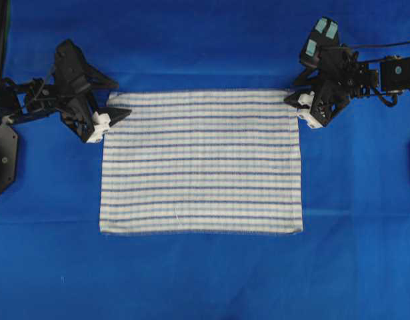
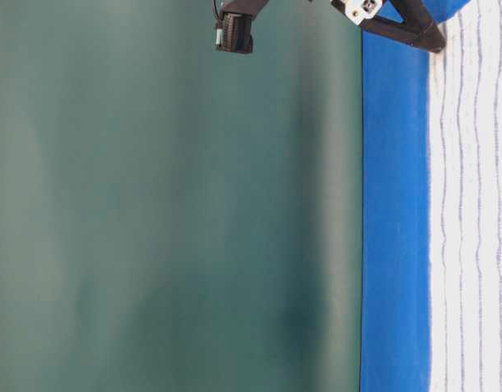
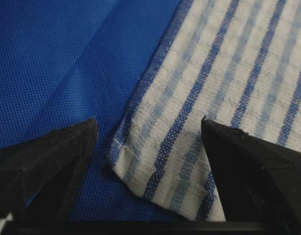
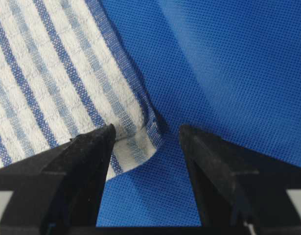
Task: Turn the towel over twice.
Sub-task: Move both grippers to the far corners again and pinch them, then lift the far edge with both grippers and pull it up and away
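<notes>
- I see the bench [image 1: 205,40] under its blue cover, and it is the biggest thing here.
- The towel [image 1: 201,163] lies flat and spread out in the middle of the bench.
- My left gripper [image 1: 108,120] sits at one far corner of the towel, its fingers [image 3: 52,156] wide open, with the corner between them.
- My right gripper [image 1: 299,107] sits at the other far corner, fingers [image 4: 81,161] wide open too.
- Nothing is gripped yet, so I think both flips are still left to do.

The towel [image 2: 471,212] runs off the table-level picture's edge — one far corner cut off.
</notes>
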Motion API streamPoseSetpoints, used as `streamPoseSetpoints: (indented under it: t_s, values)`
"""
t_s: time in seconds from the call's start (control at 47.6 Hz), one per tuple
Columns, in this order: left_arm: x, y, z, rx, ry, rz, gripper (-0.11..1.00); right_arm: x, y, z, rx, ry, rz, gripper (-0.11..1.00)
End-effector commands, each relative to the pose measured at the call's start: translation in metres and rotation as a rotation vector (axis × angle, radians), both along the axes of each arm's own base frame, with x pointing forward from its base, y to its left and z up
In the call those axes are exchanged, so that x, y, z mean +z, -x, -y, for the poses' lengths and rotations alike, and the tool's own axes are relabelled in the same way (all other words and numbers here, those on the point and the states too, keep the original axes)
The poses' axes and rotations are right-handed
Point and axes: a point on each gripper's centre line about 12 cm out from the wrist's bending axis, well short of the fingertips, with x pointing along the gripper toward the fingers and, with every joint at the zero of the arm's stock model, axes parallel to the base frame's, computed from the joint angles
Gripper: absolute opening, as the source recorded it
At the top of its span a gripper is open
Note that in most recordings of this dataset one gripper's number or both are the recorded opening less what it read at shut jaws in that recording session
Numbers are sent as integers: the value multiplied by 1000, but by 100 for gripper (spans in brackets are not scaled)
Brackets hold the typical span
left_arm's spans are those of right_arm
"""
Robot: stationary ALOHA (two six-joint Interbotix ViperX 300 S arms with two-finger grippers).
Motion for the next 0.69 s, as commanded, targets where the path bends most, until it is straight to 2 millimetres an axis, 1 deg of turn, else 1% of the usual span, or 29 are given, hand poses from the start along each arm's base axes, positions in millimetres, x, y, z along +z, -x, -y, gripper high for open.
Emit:
streamPoseSetpoints:
  t_s: [0.0,0.126,0.189,0.252,0.294,0.378,0.399,0.442,0.463,0.673]
  values:
    - [3,-4,-3,6,-5,18,84,4,-3,5,-10,6,17,65]
    - [1,-3,-3,8,1,9,79,5,-3,5,-10,7,18,64]
    - [0,-3,-2,5,6,-2,69,5,-3,4,-9,7,16,60]
    - [-1,-3,-1,0,11,-14,53,5,-3,4,-7,7,21,47]
    - [-1,-3,0,-3,12,-16,39,5,-3,4,-7,7,21,33]
    - [-1,-4,0,-6,11,-14,16,4,-3,4,-6,6,19,10]
    - [-1,-4,0,-7,10,-14,11,4,-2,4,-7,6,18,6]
    - [0,-4,0,-6,10,-12,3,5,-3,4,-7,6,21,6]
    - [0,-4,0,-6,10,-12,1,5,-3,4,-7,6,21,6]
    - [0,-4,1,-9,10,-12,1,6,-3,4,-12,4,27,6]
